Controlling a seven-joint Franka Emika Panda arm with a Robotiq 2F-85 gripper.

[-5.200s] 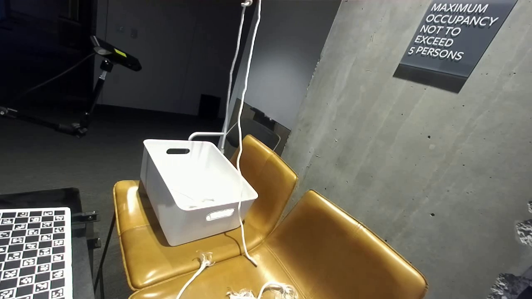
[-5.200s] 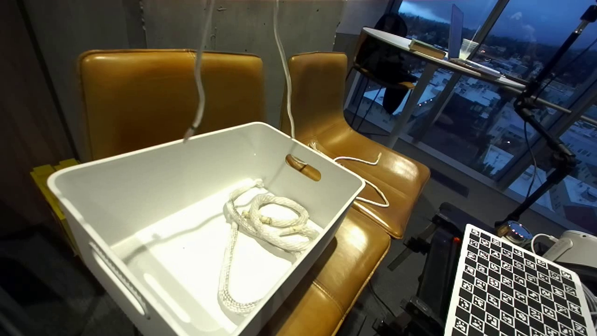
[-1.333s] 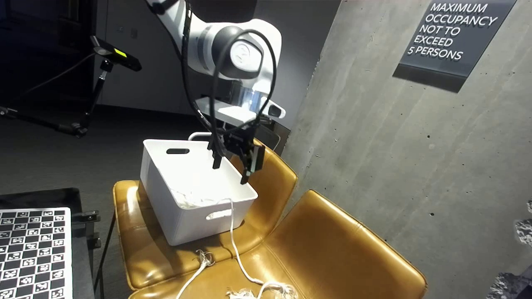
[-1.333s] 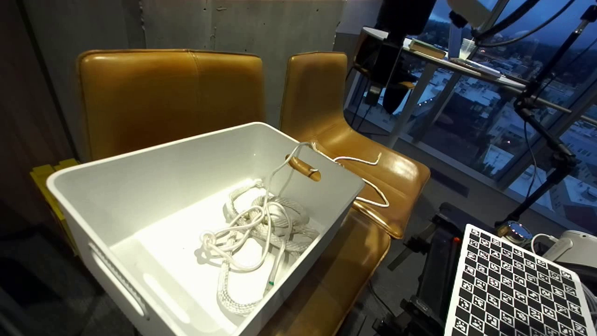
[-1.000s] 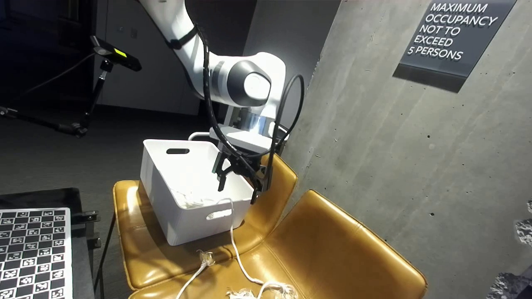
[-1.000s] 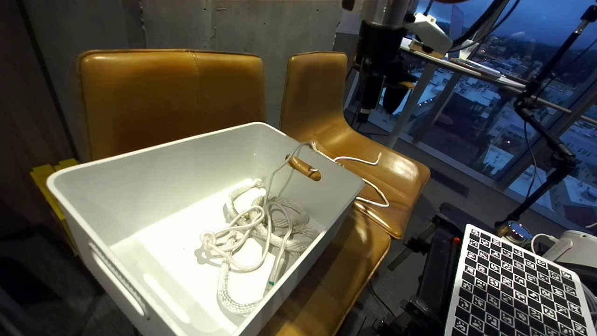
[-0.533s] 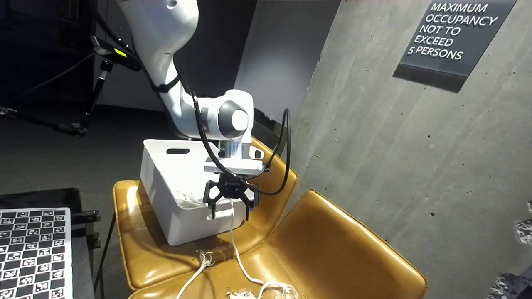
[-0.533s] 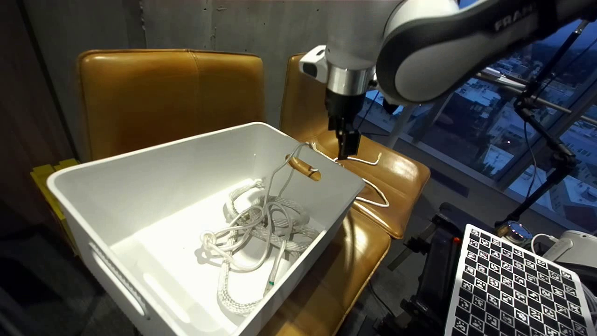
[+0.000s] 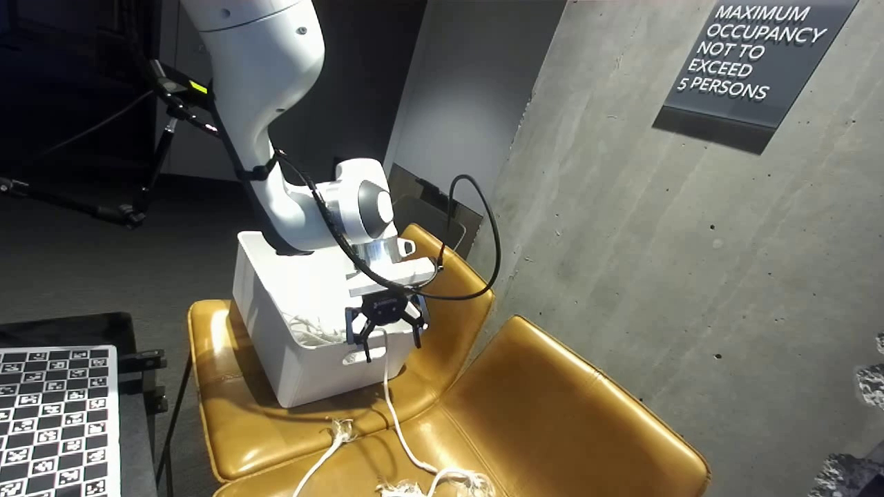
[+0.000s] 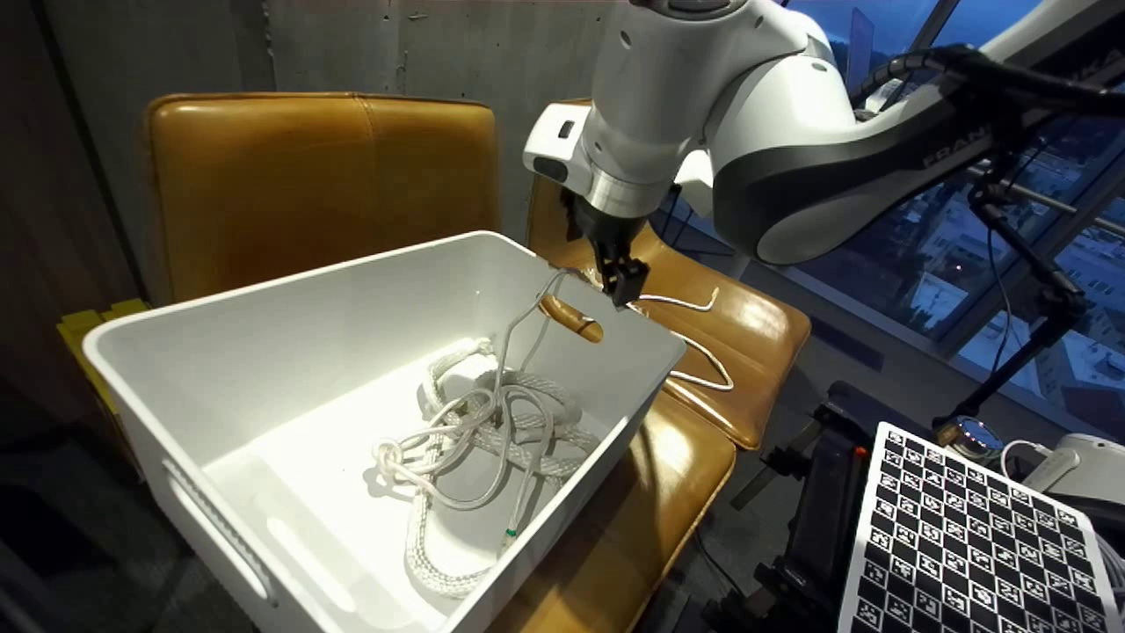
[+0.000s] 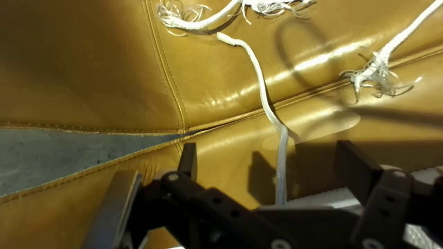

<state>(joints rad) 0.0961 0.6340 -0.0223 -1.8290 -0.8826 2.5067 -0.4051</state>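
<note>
Grey concrete wall (image 9: 621,241) at right in an exterior view; dark floor (image 9: 193,269) far left. Two tan leather chairs (image 9: 580,407) serve as surface; the far one carries an open-topped white plastic bin (image 9: 311,376). Black two-fingered end effector (image 9: 392,350) at its near end: fingers spread wide, nothing gripped. Thick white braided rope (image 10: 420,532) inside. Thin white cord (image 11: 282,152): judged mostly in; tail left outside, draped over that end onto the seats.
</note>
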